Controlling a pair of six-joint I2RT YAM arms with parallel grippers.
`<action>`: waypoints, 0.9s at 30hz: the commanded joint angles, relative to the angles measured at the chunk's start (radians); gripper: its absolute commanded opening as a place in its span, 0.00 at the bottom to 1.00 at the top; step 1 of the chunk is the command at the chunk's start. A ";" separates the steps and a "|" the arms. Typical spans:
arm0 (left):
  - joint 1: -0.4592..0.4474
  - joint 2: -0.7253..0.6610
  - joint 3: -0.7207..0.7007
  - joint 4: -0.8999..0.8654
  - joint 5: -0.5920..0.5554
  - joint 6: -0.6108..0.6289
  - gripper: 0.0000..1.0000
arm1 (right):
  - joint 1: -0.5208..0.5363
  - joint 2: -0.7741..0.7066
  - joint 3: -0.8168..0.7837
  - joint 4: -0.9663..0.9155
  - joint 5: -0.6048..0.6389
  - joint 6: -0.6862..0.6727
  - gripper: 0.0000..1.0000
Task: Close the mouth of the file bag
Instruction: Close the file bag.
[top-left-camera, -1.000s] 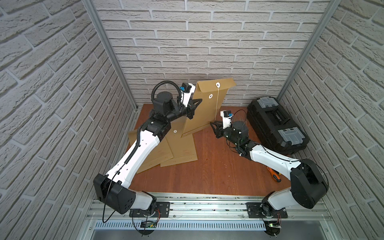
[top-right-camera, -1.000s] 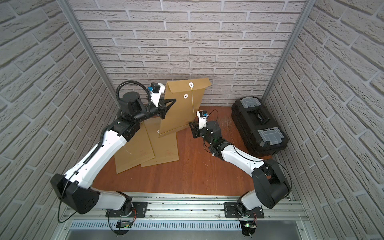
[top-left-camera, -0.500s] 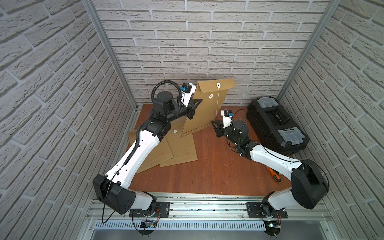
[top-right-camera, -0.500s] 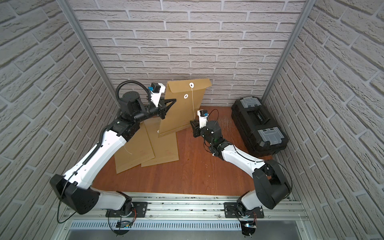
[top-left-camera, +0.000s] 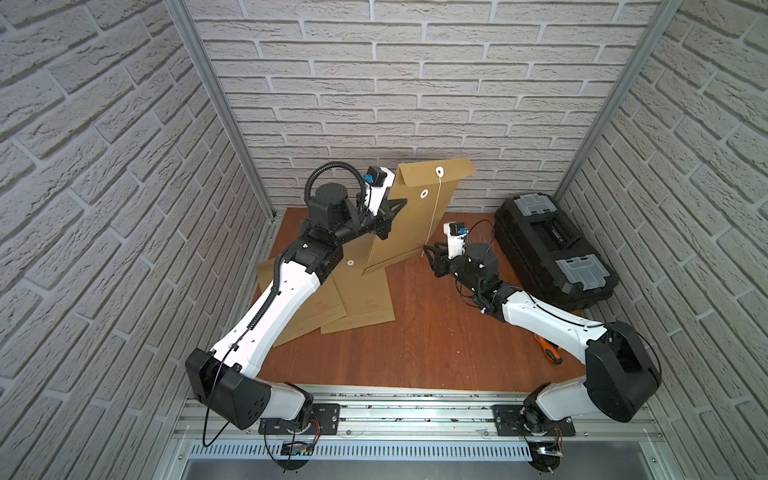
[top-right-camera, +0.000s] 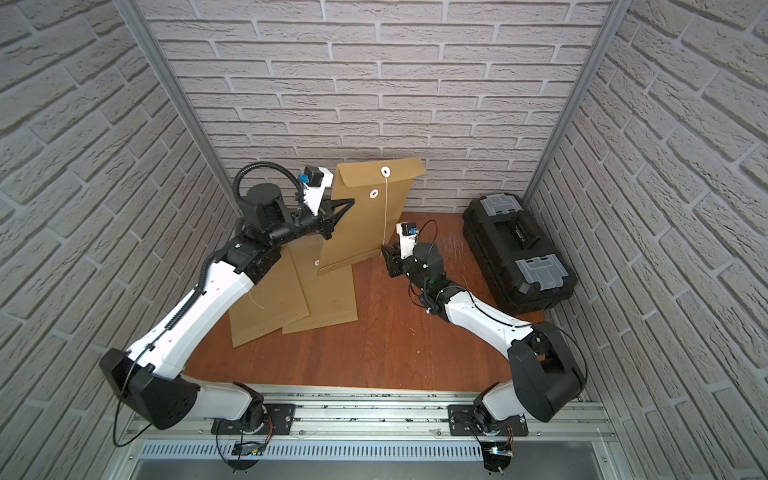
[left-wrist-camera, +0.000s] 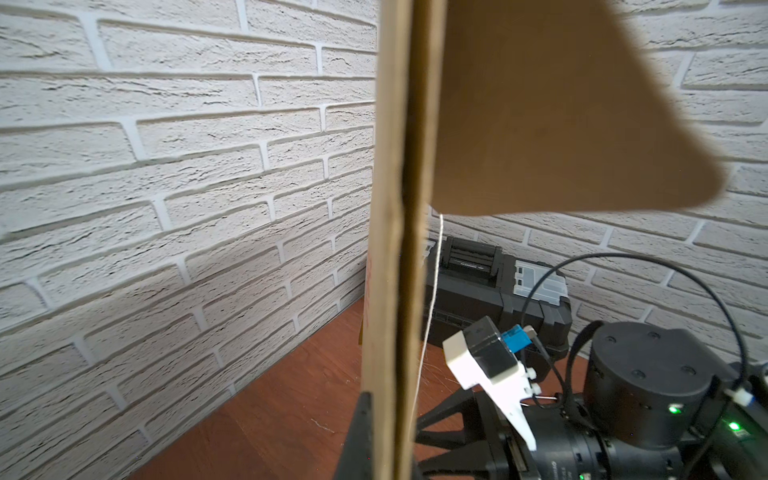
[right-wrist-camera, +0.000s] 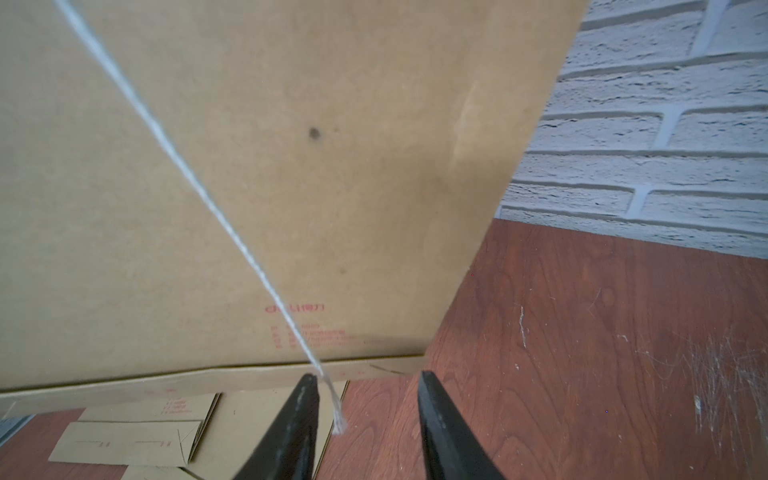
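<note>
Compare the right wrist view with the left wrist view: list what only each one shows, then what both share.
Only the right wrist view: the right pincer open, the frayed end of the white string between its fingers, red print on the file bag, flat bags lying on the table. Only the left wrist view: the bag edge-on, its flap standing off, the black toolbox, the right arm's camera. Both: the file bag, the string, the brick wall, the wooden table.

A robot test cell. Brick-patterned panels (top-left-camera: 415, 83) enclose a wooden surface (top-left-camera: 436, 340); an aluminium rail (top-left-camera: 415, 409) carries two arms (top-left-camera: 282, 299).
</note>
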 joint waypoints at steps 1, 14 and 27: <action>-0.010 -0.029 0.026 0.048 0.004 0.028 0.00 | 0.004 0.021 0.041 0.038 0.000 -0.018 0.39; -0.013 -0.033 0.022 0.056 0.003 0.013 0.00 | 0.005 0.048 0.055 0.070 -0.020 -0.028 0.31; -0.012 -0.034 0.012 0.064 -0.006 0.002 0.00 | 0.006 0.044 0.046 0.069 -0.031 -0.013 0.16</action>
